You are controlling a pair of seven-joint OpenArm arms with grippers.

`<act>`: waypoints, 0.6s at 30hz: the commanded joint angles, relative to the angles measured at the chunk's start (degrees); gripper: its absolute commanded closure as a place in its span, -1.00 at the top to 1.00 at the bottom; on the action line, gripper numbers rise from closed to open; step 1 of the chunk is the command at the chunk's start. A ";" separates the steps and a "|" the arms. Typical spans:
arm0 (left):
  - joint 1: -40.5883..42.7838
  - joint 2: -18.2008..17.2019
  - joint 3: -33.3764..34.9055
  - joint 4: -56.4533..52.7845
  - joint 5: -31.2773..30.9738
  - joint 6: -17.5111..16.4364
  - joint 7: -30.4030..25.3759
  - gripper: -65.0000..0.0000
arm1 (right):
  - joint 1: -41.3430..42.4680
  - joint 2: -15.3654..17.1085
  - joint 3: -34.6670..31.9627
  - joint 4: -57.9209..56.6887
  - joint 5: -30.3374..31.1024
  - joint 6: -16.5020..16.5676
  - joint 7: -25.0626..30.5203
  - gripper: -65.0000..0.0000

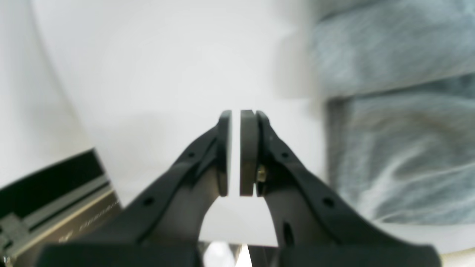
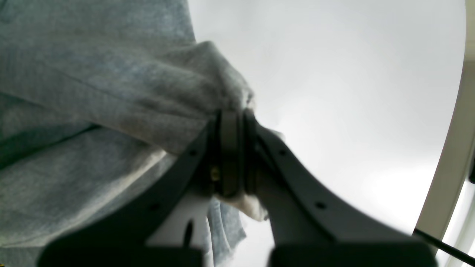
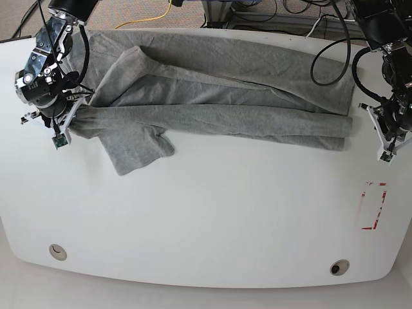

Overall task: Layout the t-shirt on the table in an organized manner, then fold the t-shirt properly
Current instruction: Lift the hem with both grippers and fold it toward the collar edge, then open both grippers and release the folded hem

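The heather-grey t-shirt [image 3: 219, 84] lies in a long folded band across the far half of the white table [image 3: 212, 225], with one sleeve [image 3: 138, 148] sticking out toward the front. My right gripper [image 3: 62, 132] is at the shirt's left end. In the right wrist view that gripper [image 2: 232, 115] is shut on a bunched edge of the t-shirt [image 2: 92, 92]. My left gripper [image 3: 388, 151] hovers just past the shirt's right end. Its pads [image 1: 235, 115] are together with nothing between them, the t-shirt [image 1: 400, 155] to their right, apart from them.
A red dashed rectangle [image 3: 373, 206] is marked near the right edge. Two grommet holes [image 3: 58, 251] [image 3: 339, 266] sit along the front. Cables [image 3: 283, 9] run behind the table. A dark metal rail [image 1: 55, 200] shows below the left gripper, and the table's curved edge [image 2: 451, 148] is close to the right gripper.
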 commanded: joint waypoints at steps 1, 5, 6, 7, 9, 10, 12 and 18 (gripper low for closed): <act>-0.77 -0.97 -0.09 1.17 -0.27 -0.06 -0.26 -0.93 | 0.04 0.82 0.42 1.09 0.37 -0.10 -0.48 -1.00; -0.77 -1.05 -0.17 1.08 -0.18 -0.06 1.06 -0.93 | -0.84 0.55 0.42 1.09 0.37 -0.10 -1.09 -1.00; -0.77 -1.05 -0.17 1.08 -0.18 -0.06 1.23 -0.93 | -1.28 0.47 0.42 1.09 0.37 -0.10 -1.09 -1.00; -0.77 -1.05 -0.17 1.08 -0.18 -0.06 1.32 -0.93 | -1.63 0.47 0.42 1.09 0.37 -0.10 -1.09 -1.00; -0.77 -1.05 -0.17 1.08 -0.18 -0.06 1.32 -0.93 | -2.33 0.38 0.42 1.09 0.37 -0.10 -1.09 -1.00; -0.68 -1.05 -0.17 1.08 -0.18 -0.06 1.32 -0.93 | -2.69 0.29 0.42 1.09 0.37 -0.10 -1.09 -1.00; -0.68 -1.05 -0.17 1.08 -0.18 -0.06 1.32 -0.93 | -3.21 -0.24 0.42 1.09 0.37 -0.10 -1.09 -1.00; -0.15 -1.05 -0.17 1.17 -0.18 -0.06 1.32 -0.93 | -4.80 -1.38 0.42 1.09 -0.07 -0.10 -1.09 -0.94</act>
